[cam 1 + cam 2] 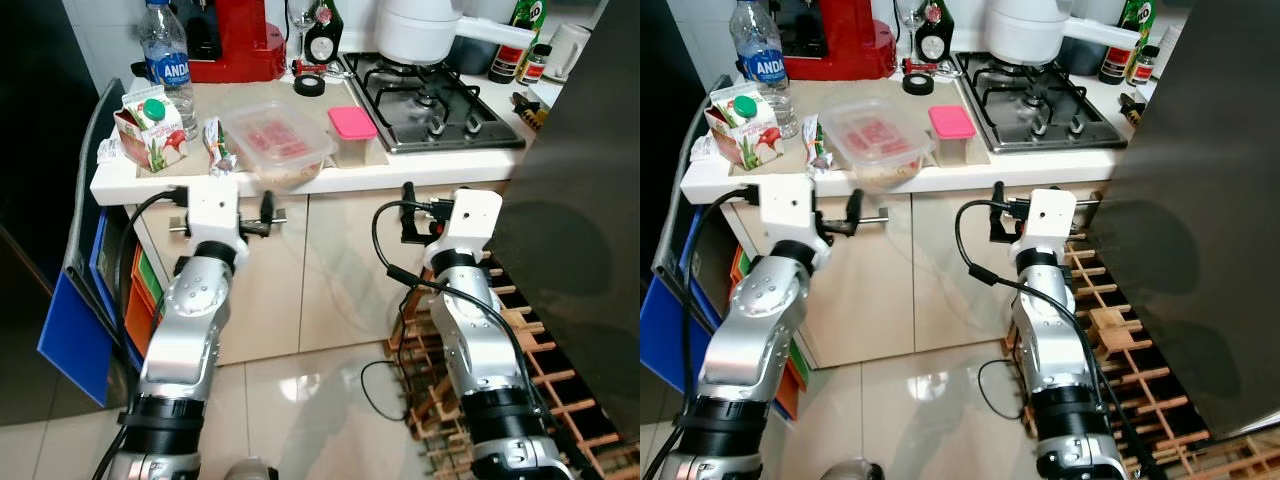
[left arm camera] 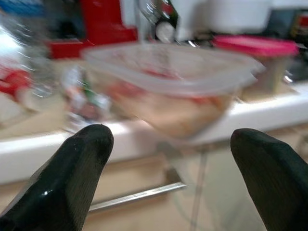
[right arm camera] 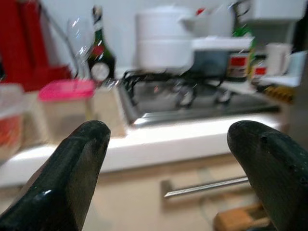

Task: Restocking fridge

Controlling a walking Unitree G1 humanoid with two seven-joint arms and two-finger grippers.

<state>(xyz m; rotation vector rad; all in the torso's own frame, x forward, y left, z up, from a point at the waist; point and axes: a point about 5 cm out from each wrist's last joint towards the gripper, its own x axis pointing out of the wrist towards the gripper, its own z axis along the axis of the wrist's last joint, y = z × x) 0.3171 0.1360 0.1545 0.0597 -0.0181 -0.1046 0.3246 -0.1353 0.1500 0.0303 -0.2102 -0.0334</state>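
Both the left gripper (image 2: 168,163) and right gripper (image 3: 168,163) are spread before the white countertop's (image 1: 420,168) front edge, where a clear plastic food tub (image 1: 277,140) overhangs.

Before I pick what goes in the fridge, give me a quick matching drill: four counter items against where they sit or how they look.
Items:
1 juice carton
2 clear food container
3 pink-lidded tub
4 white pot

Descriptions:
A on the gas hob
B beside the hob's left edge
C at the counter's left end, green cap
D overhanging the counter's front edge

Pairs: 1-C, 2-D, 3-B, 4-A
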